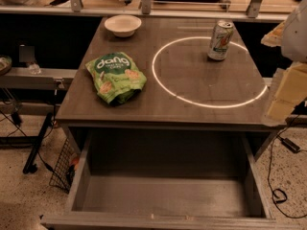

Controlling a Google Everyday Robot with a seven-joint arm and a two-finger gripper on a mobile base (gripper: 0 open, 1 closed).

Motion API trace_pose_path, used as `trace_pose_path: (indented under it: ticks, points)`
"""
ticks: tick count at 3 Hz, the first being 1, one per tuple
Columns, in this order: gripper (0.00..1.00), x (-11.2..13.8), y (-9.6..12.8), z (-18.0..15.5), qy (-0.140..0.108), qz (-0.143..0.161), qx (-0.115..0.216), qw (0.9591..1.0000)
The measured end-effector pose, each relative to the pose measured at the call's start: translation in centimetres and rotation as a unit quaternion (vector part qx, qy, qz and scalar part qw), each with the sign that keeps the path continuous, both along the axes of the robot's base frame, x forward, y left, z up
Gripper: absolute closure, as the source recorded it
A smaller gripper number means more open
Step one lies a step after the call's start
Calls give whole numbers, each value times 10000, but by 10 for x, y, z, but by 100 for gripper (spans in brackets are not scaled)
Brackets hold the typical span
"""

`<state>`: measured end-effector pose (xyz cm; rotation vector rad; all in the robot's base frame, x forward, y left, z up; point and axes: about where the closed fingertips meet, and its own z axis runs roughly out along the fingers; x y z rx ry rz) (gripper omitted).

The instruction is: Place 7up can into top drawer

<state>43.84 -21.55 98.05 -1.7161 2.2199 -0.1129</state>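
The 7up can (220,40) stands upright on the grey table top (192,71), at the back right, just inside the rim of a bright ring of light. The top drawer (163,195) is pulled out below the table's front edge, and nothing shows on its flat grey floor. My gripper (286,92) shows as pale cream parts at the right edge of the view, beside the table's right front corner. It is to the right of the can and nearer to me, apart from it, and holds nothing that I can see.
A green "dang" snack bag (116,76) lies on the left half of the table. A white bowl (123,25) sits at the back left. A bench with metal posts (144,4) runs behind the table. Cables (278,190) lie on the floor at right.
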Motion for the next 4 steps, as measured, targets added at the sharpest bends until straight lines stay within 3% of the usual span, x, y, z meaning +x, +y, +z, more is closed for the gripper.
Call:
trace_pose_path:
  ticks: [1, 2, 3, 4]
  points:
    - [0, 0, 0, 1, -18, -3, 9, 10000]
    - [0, 27, -8, 4, -264, -123, 211, 9994]
    - [0, 94, -22, 6, -752, -350, 474, 9954]
    - [0, 179, -33, 1, -1389, -669, 643, 9860]
